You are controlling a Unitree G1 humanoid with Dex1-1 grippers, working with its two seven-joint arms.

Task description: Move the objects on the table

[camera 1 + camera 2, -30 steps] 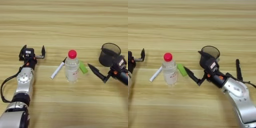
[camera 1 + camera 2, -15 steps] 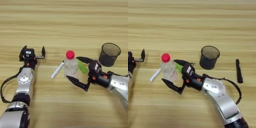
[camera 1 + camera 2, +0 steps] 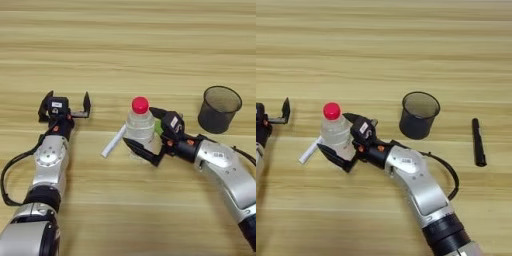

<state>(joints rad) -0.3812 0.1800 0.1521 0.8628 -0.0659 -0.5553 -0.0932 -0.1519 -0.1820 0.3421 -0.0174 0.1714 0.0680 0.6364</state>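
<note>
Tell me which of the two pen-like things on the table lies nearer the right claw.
The white marker, lying just left of the bottle that the right claw straddles. The black pen lies far off, beyond the black mesh cup.

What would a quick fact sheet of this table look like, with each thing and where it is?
bottle: clear with a red cap, upright mid-table
right gripper: jaws open, one finger on each side of the bottle
left gripper: jaws open, idle at left, holding nothing
marker: white, lying just left of the bottle
green block: mostly hidden behind the right gripper, beside the bottle
mesh cup: black, upright, right of the bottle
pen: black, lying far right
table: light wood
</note>
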